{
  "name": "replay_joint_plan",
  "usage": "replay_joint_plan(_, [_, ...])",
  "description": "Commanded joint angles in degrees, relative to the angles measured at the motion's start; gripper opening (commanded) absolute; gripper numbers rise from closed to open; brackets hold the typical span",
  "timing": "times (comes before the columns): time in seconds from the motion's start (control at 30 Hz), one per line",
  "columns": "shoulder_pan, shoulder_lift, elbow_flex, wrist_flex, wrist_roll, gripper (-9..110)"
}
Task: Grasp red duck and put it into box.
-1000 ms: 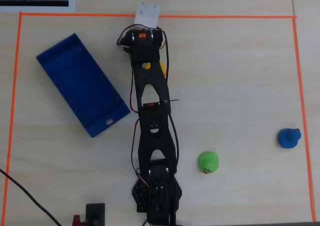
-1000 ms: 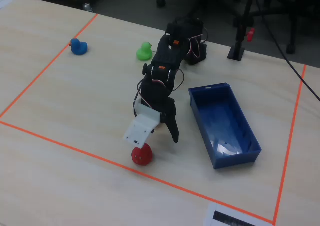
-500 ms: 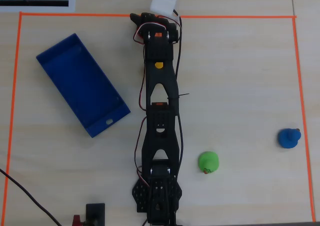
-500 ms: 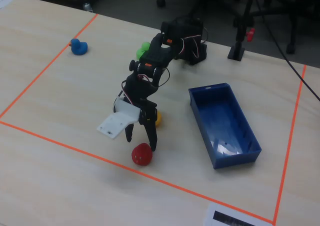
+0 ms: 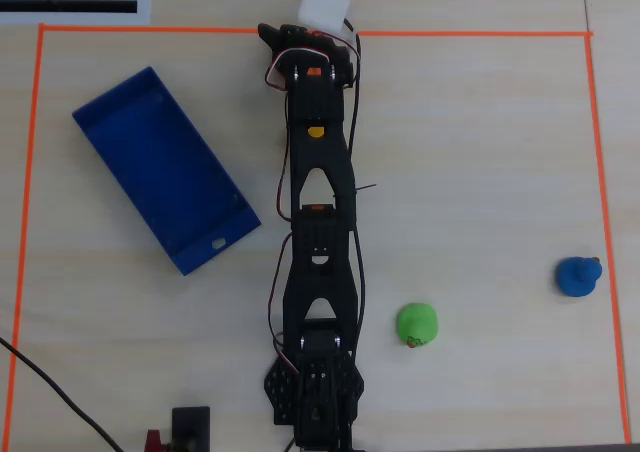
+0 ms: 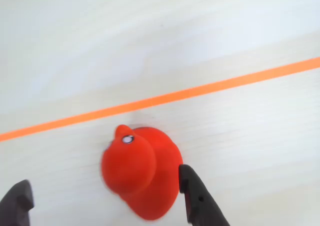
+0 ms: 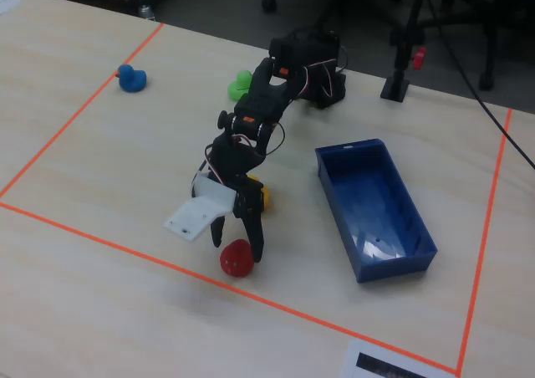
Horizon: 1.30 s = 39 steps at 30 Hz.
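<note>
The red duck (image 6: pixel 142 171) sits on the table just inside the orange tape line, between my open gripper's (image 6: pixel 107 198) fingers. The right finger (image 6: pixel 197 201) touches or nearly touches its side, and the left finger (image 6: pixel 17 201) stands well clear. In the fixed view the gripper (image 7: pixel 236 242) points down over the red duck (image 7: pixel 236 258). In the overhead view the red duck is hidden under the arm. The blue box (image 7: pixel 393 265) lies empty to the right of the arm there, and at the left in the overhead view (image 5: pixel 150 162).
A yellow duck (image 7: pixel 264 196) sits under the arm, also seen in the overhead view (image 5: pixel 316 130). A green duck (image 5: pixel 417 324) and a blue duck (image 5: pixel 578 275) stand near the base side. Orange tape (image 6: pixel 160 98) frames the work area. Cables and a small stand (image 5: pixel 190 427) lie by the base.
</note>
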Motion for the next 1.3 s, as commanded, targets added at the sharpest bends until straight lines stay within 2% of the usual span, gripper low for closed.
replay_joint_plan(0.0, [-1.1,-0.2,-0.4,-2.0,0.7,39])
replay_joint_plan(0.3, [-1.2,-2.2,1.3,-5.4,1.1,36])
replay_joint_plan(0.5, [-0.9,-2.8,3.6,-7.7,1.5,0])
replay_joint_plan(0.67, [0.2,0.7,-0.4,-5.3,9.2,0])
replay_joint_plan(0.83, [-0.7,15.4,-4.0,8.2,23.3,0])
replay_joint_plan(0.97, [-6.9,29.7,-1.6,22.6,34.5,0])
replay_joint_plan(1.1, [-19.1,40.1,2.6,31.9,41.7,0])
replay_joint_plan(1.27, [-35.6,42.8,5.5,35.7,45.7,0])
